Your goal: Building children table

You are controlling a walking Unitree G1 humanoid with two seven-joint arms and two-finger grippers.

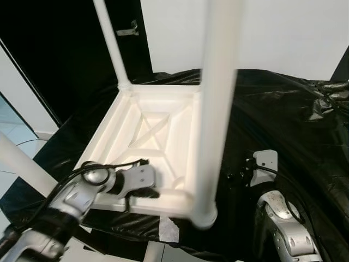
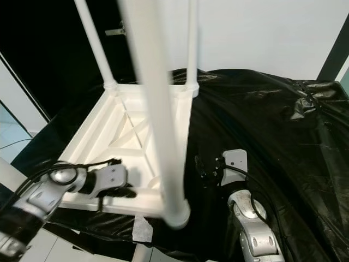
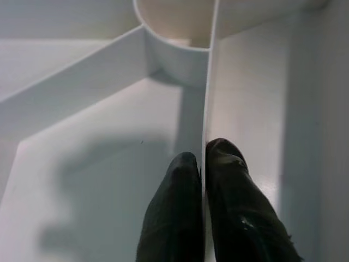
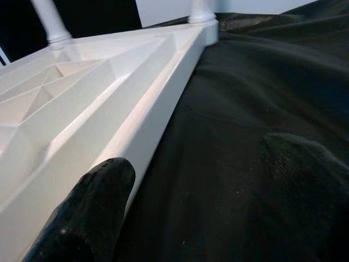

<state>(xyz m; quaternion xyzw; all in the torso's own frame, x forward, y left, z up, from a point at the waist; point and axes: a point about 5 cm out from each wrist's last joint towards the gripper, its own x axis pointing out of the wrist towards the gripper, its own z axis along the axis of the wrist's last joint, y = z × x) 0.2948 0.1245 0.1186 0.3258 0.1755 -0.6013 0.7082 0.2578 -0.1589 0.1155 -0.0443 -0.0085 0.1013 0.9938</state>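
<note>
The left claw (image 3: 203,180) is clamped on a thin rib of the white table top (image 1: 158,136), one black finger on each side of the rib, close to the round leg socket (image 3: 180,33) at the top's near right corner. The right claw (image 4: 191,202) stands with its fingers apart beside the top's right edge, one finger next to the rim and the other over the black plastic sheet (image 1: 283,125), holding nothing.

The table top lies upside down on the sheet-covered surface, ribbed underside up. White legs stand upright from it at all four corners.

The step in hand looks like shifting the table round by its rib, with all four legs already in. To do it well, the left claw should hold the rib firmly without twisting it, since the rib is thin. The right claw could guide the rim so the top does not slide too far on the slick sheet.
</note>
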